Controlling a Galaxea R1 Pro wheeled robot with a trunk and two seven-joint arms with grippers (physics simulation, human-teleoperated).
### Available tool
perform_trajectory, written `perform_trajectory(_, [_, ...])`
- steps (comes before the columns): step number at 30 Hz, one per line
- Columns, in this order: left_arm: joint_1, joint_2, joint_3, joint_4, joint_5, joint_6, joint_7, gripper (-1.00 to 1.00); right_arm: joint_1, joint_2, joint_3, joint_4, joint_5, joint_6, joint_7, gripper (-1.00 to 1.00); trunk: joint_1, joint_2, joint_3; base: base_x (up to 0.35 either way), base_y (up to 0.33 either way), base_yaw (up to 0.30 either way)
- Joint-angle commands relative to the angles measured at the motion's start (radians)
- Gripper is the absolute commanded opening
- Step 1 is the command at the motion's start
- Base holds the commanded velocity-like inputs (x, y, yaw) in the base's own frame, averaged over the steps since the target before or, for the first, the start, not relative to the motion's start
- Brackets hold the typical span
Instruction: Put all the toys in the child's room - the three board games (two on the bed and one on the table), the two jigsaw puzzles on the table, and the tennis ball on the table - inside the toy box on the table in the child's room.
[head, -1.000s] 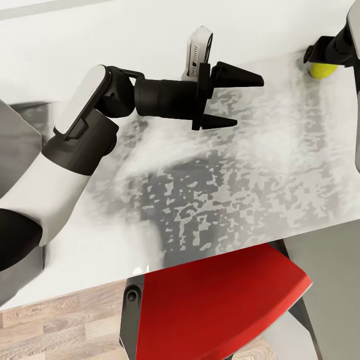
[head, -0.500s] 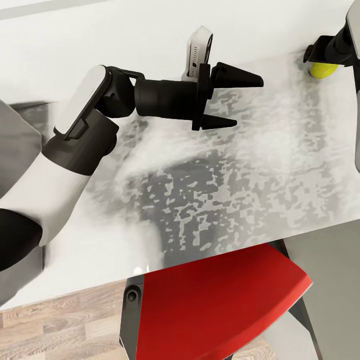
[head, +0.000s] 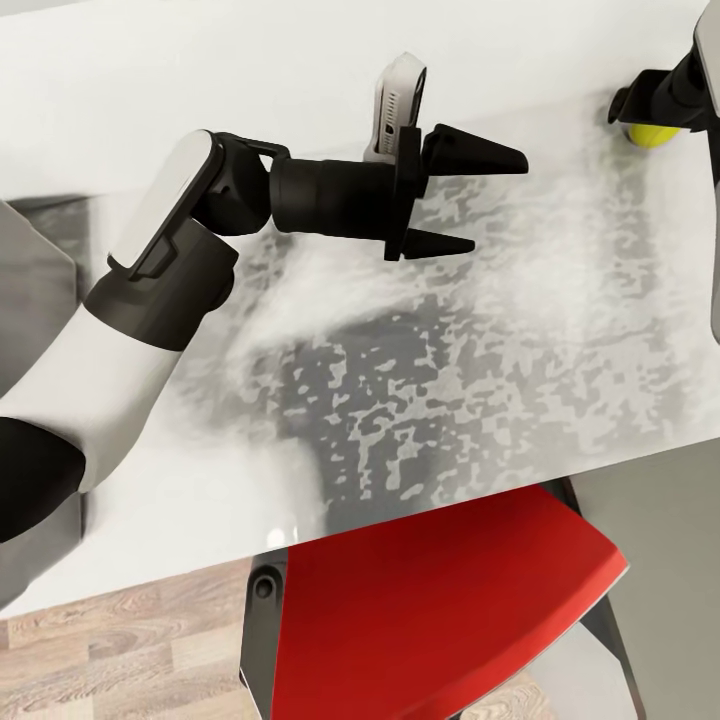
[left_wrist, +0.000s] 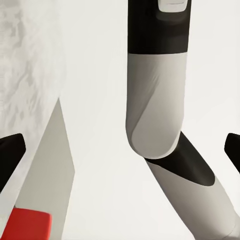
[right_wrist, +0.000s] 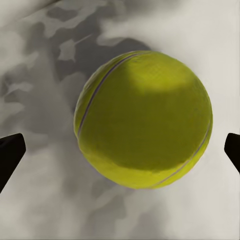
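Head view has the tennis ball (head: 655, 133) sitting at the far right of the mottled grey table (head: 480, 340), mostly tucked under the right gripper (right_wrist: 120, 150), whose jaws are spread wide either side of it, not touching. Left gripper (head: 478, 200) hovers mid-table, wide open and holding nothing, red chair (head: 430, 620) at the near edge.

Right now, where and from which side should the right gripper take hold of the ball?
Across its widest middle, coming from above. The ball is round, resting on the table, and it already lies between the open right gripper's fingertips, nearer the right-hand one; being round, either side offers an equal curve.
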Motion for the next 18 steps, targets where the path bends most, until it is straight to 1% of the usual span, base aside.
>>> perform_trajectory(1, [-0.001, 0.0, -0.001, 0.0, 0.011, -0.001, 0.009, 1.0, -0.001, -0.001, 0.008, 0.0, -0.01, 0.003, -0.008, 1.0, 0.001, -0.002, -0.003, 0.0, 0.0, 0.0])
perform_trajectory(5, [-0.001, -0.001, -0.001, -0.001, 0.011, -0.001, 0.01, 1.0, -0.001, -0.002, 0.008, 0.0, -0.01, 0.001, -0.008, 1.0, 0.001, -0.002, -0.006, 0.0, 0.0, 0.0])
perform_trajectory(11, [-0.001, -0.001, -0.002, -0.002, 0.011, -0.001, 0.01, 1.0, 0.0, -0.002, 0.008, 0.0, -0.01, -0.035, -0.008, 1.0, 0.001, -0.002, -0.007, 0.0, 0.0, 0.0])
perform_trajectory(18, [-0.001, 0.003, -0.002, -0.002, 0.011, -0.001, 0.01, 1.0, -0.002, -0.001, 0.008, -0.001, -0.01, -0.045, -0.008, 1.0, 0.001, -0.002, -0.008, 0.0, 0.0, 0.0])
